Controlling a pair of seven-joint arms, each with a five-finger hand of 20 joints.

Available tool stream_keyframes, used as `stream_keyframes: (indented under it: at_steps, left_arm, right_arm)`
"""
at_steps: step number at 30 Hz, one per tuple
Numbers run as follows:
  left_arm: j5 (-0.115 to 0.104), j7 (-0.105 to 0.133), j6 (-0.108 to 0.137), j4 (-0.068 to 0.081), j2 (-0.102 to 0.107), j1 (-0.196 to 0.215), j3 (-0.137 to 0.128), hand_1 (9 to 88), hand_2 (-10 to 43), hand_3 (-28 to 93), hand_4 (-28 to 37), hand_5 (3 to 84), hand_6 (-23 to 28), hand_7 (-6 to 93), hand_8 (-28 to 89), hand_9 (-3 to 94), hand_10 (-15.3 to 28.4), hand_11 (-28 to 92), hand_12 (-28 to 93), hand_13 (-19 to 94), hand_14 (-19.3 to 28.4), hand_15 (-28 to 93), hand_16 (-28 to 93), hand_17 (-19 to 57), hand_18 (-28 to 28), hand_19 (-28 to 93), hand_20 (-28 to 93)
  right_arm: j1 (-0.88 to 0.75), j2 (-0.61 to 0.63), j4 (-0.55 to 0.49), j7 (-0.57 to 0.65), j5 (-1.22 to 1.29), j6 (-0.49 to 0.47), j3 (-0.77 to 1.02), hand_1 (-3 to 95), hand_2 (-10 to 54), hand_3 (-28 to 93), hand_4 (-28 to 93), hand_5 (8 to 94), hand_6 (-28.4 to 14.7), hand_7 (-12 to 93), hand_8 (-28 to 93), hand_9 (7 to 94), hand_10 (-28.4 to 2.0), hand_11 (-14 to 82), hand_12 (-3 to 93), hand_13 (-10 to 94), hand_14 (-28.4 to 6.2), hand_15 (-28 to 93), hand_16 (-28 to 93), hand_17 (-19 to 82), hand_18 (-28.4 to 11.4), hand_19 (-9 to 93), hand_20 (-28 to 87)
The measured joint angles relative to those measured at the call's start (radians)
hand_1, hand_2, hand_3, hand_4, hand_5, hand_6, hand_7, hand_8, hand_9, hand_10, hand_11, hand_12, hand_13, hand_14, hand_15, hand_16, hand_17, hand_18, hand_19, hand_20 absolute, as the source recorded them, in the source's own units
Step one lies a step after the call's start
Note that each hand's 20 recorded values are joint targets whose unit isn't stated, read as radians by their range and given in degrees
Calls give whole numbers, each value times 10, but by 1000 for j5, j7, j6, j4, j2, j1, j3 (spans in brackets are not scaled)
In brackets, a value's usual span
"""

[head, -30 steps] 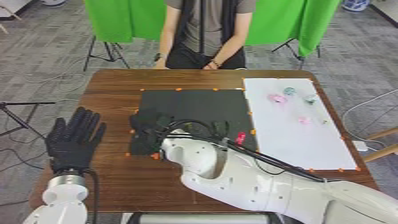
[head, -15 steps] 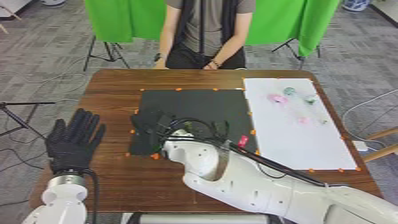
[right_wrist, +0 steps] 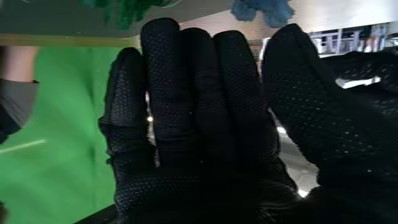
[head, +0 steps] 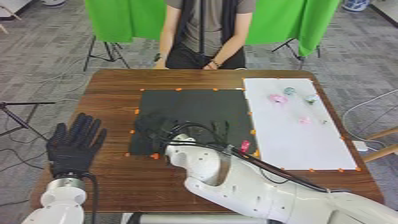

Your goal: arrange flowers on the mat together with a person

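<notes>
You have the flat, dark mat (head: 182, 102) mid-frame in the head view, a pinkish-red tag on your right arm near its lower right corner. Right of it, on a white sheet (head: 298, 150), you'll see a pale pink flower (head: 278, 98) and bluish-green one (head: 289, 91) near the top, a smaller pink bloom (head: 305, 120) below. Your wrist view shows green foliage (right_wrist: 131, 11) upper left, a blue flower (right_wrist: 263, 10) top centre-right.

Green drape (head: 306, 25) above a grey floor (head: 40, 65), black tripods (head: 108, 50) nearby.
</notes>
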Motion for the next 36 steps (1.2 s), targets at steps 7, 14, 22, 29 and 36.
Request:
stream_keyframes:
  at_steps: [7, 14, 22, 29, 36]
  left_arm:
    - [20, -40, 4, -11, -22, 22, -31, 270, 134, 759, -283, 491, 90, 151, -109, 404, 133, 186, 53, 294, 136, 246, -74, -62, 143, 380, 77]
    - [35, -53, 5, -21, -43, 50, -57, 270, 132, 761, -283, 492, 89, 151, -109, 408, 133, 190, 54, 300, 136, 248, -75, -61, 143, 379, 77]
    - [18, -21, 3, -27, -52, 80, -70, 269, 130, 760, -283, 493, 89, 152, -110, 411, 134, 188, 52, 303, 135, 248, -76, -59, 142, 377, 77]
    - [16, -11, 1, -33, -59, 101, -82, 267, 129, 762, -283, 493, 88, 149, -110, 411, 134, 188, 52, 303, 134, 247, -75, -59, 142, 377, 78]
    - [15, -1, -3, -39, -67, 110, -83, 268, 128, 763, -283, 492, 88, 148, -110, 411, 133, 187, 53, 304, 133, 246, -75, -58, 142, 375, 78]
  right_arm:
    - [-140, 17, -119, 1, 27, -27, 193, 367, -95, 721, -283, 603, -42, 172, -126, 618, -163, 166, 167, 556, -139, 423, 181, 283, -212, 719, 280]
    - [-278, 89, -347, 81, 311, -46, 396, 302, -95, 738, -283, 529, -62, 136, -110, 513, -182, 90, 139, 458, -168, 209, 155, 224, -191, 571, 165]
    - [-479, 230, -511, 15, 656, -16, 777, 287, -71, 770, -275, 473, -60, 150, -114, 450, -173, 70, 129, 383, -166, 121, 165, 168, -169, 438, 115]
    - [-676, 385, -561, -199, 1005, 149, 1087, 218, 61, 785, -259, 480, -52, 153, -113, 444, -168, 64, 128, 373, -166, 109, 184, 158, -171, 395, 129]
    - [-913, 423, -657, -173, 1185, 141, 1393, 206, 74, 782, -252, 461, -53, 132, -107, 417, -161, 44, 126, 347, -166, 95, 183, 150, -176, 361, 134]
